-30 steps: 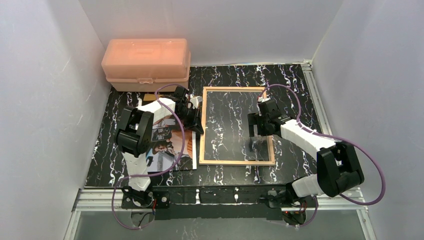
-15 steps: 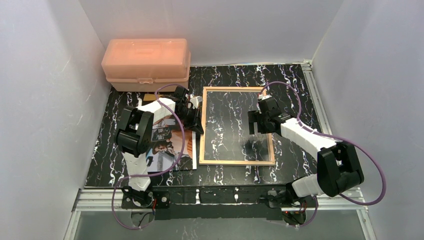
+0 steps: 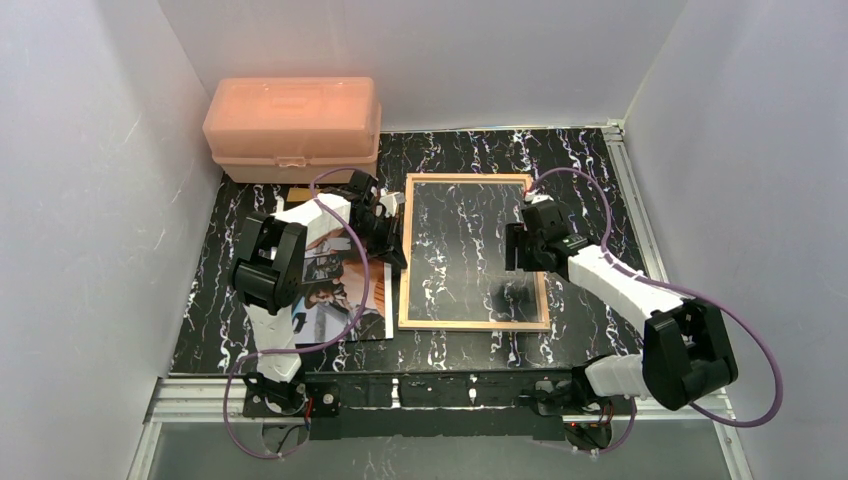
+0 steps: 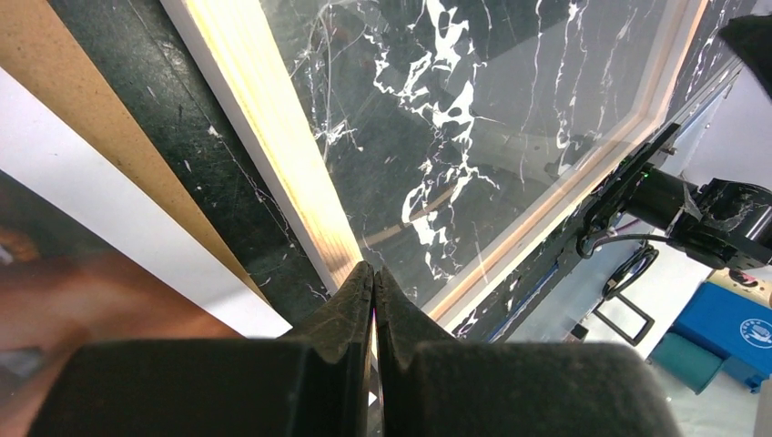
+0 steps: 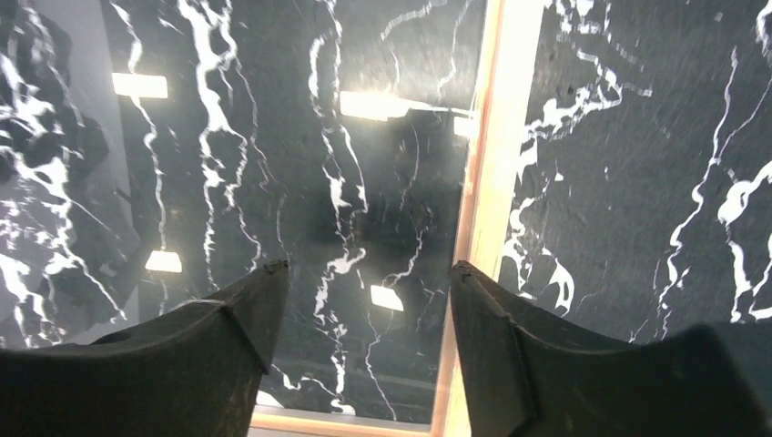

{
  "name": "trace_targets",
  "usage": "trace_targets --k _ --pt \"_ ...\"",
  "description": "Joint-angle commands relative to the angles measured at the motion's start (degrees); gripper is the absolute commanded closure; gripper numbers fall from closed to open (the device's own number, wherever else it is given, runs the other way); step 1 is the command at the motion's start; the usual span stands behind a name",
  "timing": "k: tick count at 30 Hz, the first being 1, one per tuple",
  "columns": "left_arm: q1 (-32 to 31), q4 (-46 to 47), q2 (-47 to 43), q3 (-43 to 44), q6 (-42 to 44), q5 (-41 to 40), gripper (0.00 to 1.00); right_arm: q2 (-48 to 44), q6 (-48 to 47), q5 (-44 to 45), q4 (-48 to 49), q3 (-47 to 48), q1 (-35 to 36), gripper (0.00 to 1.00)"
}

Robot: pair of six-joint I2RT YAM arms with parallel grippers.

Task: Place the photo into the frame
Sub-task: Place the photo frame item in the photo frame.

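Thin tan-wood rectangular picture frame (image 3: 470,325) lies flat at centre, glossy orange-brown photo print (image 3: 325,300) just left of it. Left gripper (image 4: 373,273), pinched closed on nothing, points at the frame's left rail; right gripper (image 5: 364,273) stands spread above its right rail.

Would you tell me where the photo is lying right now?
In the top view, the photo lies left of the frame, partly under the left arm.

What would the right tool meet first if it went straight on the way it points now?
Probably the frame: the right tool, open, points down at its clear pane beside the right wooden edge. Height above it is unclear.
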Motion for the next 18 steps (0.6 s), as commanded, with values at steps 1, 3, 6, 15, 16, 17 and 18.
trace_targets --k 1,3,6,15,16,17,18 --pt "0.33 -3.43 -4.21 2.9 1.59 1.38 1.0 0.32 2.64 1.16 0.87 -1.83 0.25 0.3" --pt "0.72 -4.78 -4.69 3.92 2.15 1.34 1.0 1.18 2.9 1.95 0.58 -1.74 0.27 0.38" --pt "0.83 -6.46 -4.67 4.62 2.98 0.97 1.0 1.96 3.15 2.68 0.99 -1.95 0.24 0.48" --pt "0.87 -6.46 -2.74 3.56 3.92 -1.42 1.0 3.58 3.63 5.64 1.31 -2.18 0.22 0.64" --pt "0.82 -6.46 -2.65 3.56 4.05 -1.41 1.0 3.73 3.85 6.23 1.29 -2.25 0.22 0.64" --pt "0.84 -6.46 -2.53 3.48 4.14 -1.52 1.0 3.79 4.04 6.68 1.32 -2.41 0.26 0.65" --pt "0.79 -6.48 -2.38 3.47 4.16 -1.53 1.0 3.92 4.21 7.25 1.32 -2.6 0.2 0.65"
